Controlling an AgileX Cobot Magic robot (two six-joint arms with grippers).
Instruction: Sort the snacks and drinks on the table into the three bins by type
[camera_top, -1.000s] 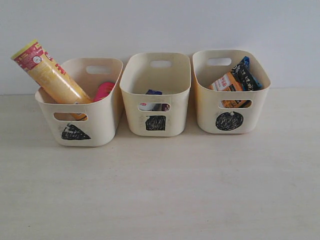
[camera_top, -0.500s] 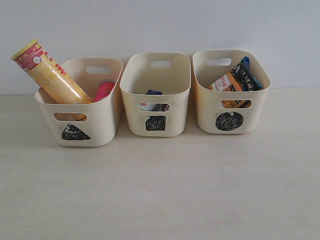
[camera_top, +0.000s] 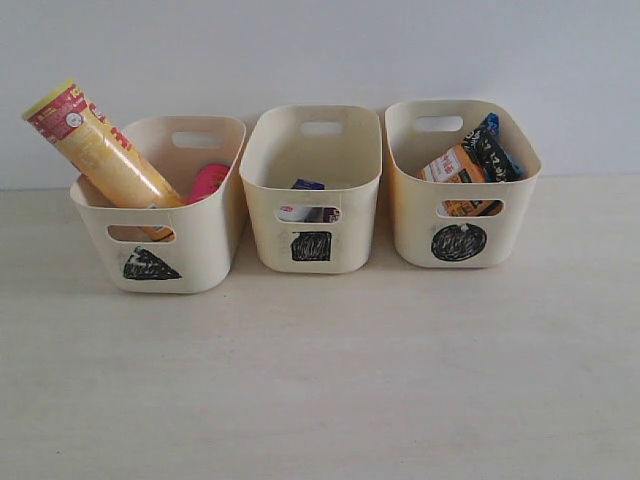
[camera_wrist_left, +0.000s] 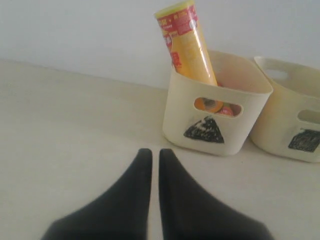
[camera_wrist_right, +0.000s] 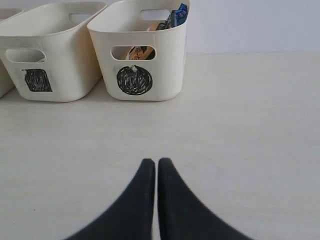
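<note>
A: What stands behind everything?
B: A plain wall (camera_top: 320, 50), pale grey-white with a faint bluish cast, smooth and uniform across the exterior view.
A: And underneath?
B: A table (camera_top: 320, 400), cream-white and matte, with faint streaks of grain running from side to side. It runs back to the wall and meets it in a straight, level line.
A: How is the light?
B: Soft and even. The tabletop looks dull rather than shiny, and shadows on it are weak, with blurred edges.
A: Do the wrist views differ?
B: Hardly. Both show the same pale wall and cream tabletop.
</note>
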